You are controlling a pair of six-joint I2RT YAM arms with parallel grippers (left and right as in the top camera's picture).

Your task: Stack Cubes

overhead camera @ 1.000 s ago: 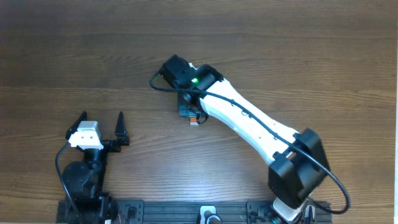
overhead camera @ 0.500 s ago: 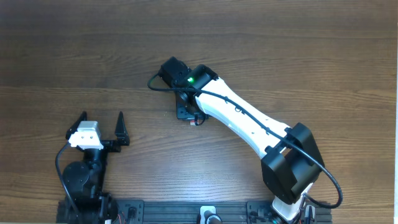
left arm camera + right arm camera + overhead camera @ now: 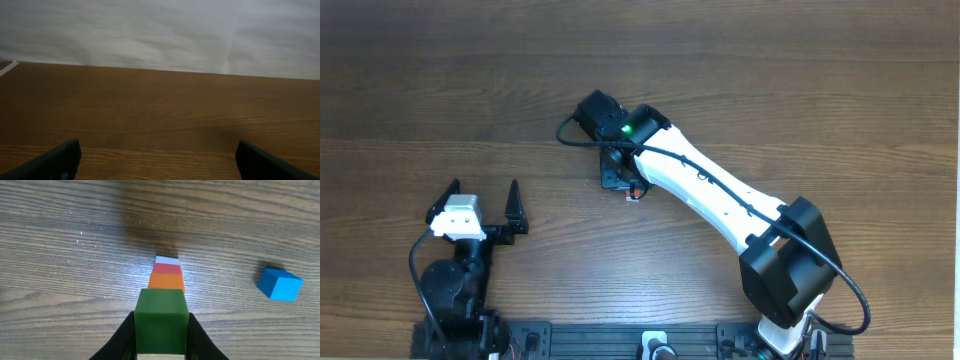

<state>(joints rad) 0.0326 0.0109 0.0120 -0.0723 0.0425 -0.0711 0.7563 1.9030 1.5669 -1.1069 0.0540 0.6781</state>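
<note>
Right gripper (image 3: 161, 341) pinching matte green cube (image 3: 161, 314) | orange-red-white cube stack (image 3: 166, 282) just beneath it | we judge: placing step | next: align, lower, release gently | bright blue cube (image 3: 280, 284) off to its side, unstacked

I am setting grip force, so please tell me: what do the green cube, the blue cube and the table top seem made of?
The green cube looks like painted wood or matte plastic: even colour, soft sheen, sharp edges; I cannot tell which. The blue cube looks alike. The brown table top seems wood or wood-pattern laminate: long grain lines, slight gloss.
</note>
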